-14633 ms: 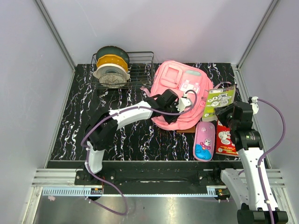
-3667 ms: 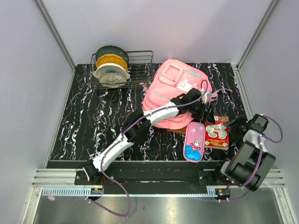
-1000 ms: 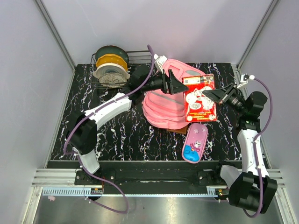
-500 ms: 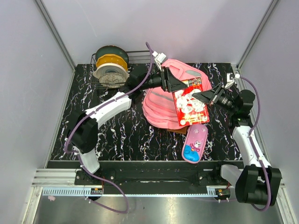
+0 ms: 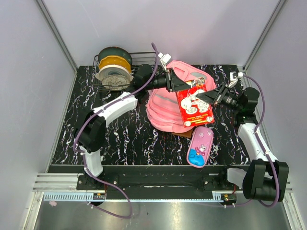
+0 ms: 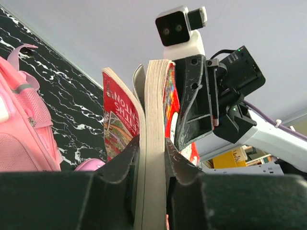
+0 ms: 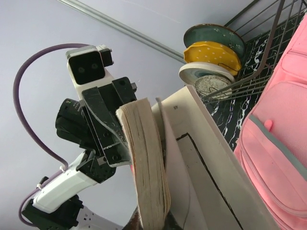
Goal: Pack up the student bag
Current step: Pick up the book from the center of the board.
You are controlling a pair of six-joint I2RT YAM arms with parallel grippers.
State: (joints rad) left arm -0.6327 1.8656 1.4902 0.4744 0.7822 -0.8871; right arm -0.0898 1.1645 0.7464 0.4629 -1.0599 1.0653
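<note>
- Pink fabric student bag (image 5: 165, 103) is lying at the far centre of the table (image 5: 120, 139) with its front pockets facing up. Whether its main opening is unzipped is not showing.
- Red book (image 5: 194, 100) is hanging in the air just over the bag's right side, not yet inside.
- Left gripper (image 5: 180, 82) is clamping the book's far-left end, its fingers (image 6: 122, 160) pressing both sides of the page block.
- Right gripper (image 5: 207, 97) is pinching the book's right edge.
- Pink pencil case (image 5: 201, 145) is lying on the table beside the bag's near-right corner, unpacked.
- Judgement: the packing is looking incomplete, with the book and the pencil case both waiting outside the bag.
- Black, white-veined tabletop is also carrying a wire rack (image 5: 144, 72) of stacked dishes (image 5: 114, 67) at the far left.
- Pale grey walls (image 5: 158, 28) with aluminium framing are enclosing the table.
</note>
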